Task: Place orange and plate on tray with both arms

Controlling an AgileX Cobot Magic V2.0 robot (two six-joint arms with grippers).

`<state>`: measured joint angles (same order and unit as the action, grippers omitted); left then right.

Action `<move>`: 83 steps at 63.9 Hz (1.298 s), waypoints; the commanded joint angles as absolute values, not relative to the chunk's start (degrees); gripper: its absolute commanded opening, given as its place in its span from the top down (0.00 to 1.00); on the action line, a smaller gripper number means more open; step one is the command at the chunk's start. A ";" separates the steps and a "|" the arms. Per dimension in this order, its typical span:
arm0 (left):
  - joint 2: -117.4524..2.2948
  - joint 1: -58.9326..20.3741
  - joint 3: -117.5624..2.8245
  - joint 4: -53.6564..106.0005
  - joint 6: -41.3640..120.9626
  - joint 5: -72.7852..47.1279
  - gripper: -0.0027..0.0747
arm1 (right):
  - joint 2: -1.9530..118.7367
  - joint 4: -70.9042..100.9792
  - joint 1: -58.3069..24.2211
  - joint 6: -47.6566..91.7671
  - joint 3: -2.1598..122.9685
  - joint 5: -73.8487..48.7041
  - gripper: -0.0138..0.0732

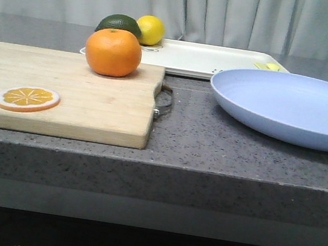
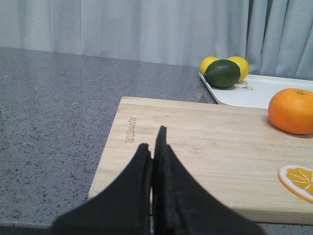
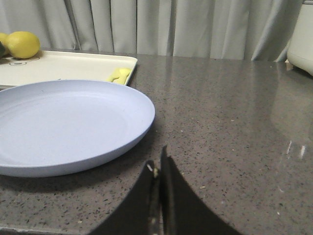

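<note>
The orange [image 1: 113,52] sits on the far end of a wooden cutting board [image 1: 64,94]; it also shows in the left wrist view [image 2: 292,110]. The lavender-blue plate [image 1: 294,106] lies on the counter at the right, also in the right wrist view [image 3: 63,125]. The cream tray [image 1: 209,61] lies behind both, seen too in the wrist views [image 2: 264,90] [image 3: 63,66]. My left gripper [image 2: 154,139] is shut and empty over the board's near end. My right gripper [image 3: 157,164] is shut and empty beside the plate's near right edge. Neither gripper shows in the front view.
A flat orange slice [image 1: 27,98] lies on the board's near left. A dark green fruit [image 1: 119,24] and a yellow lemon [image 1: 151,29] rest at the tray's left end. A small yellow piece [image 3: 119,75] lies on the tray. A white appliance [image 3: 301,36] stands far right.
</note>
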<state>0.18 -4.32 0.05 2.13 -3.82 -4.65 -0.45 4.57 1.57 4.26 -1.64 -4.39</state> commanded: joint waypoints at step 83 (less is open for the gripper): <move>-23.50 -4.17 -40.43 3.19 -3.89 -26.50 0.99 | 25.99 4.59 1.93 4.58 39.46 -35.88 0.92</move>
